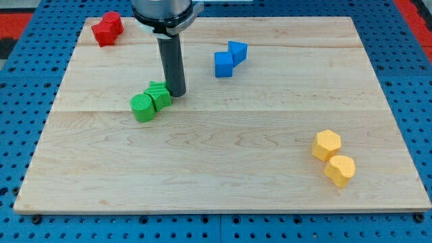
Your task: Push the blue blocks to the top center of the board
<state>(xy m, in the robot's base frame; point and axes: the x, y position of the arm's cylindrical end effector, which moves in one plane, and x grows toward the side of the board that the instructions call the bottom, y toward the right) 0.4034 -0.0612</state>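
Nearest the view's bottom lay two yellow blocks (333, 158) at the right of the tabletop (223, 182), and farther up, left of centre, my tip (177, 93) rested just beside the green blocks (151, 101) (it is a bare rod with no hand, so nothing spread or pinched). The approach step seemed in hand: the touching blue blocks (230, 59) sat apart to the tip's upper right, already near the top and slightly right of centre. Next, I judged, the tip should round their right side and nudge them leftward; the red blocks (107, 28) lay farthest, top left.
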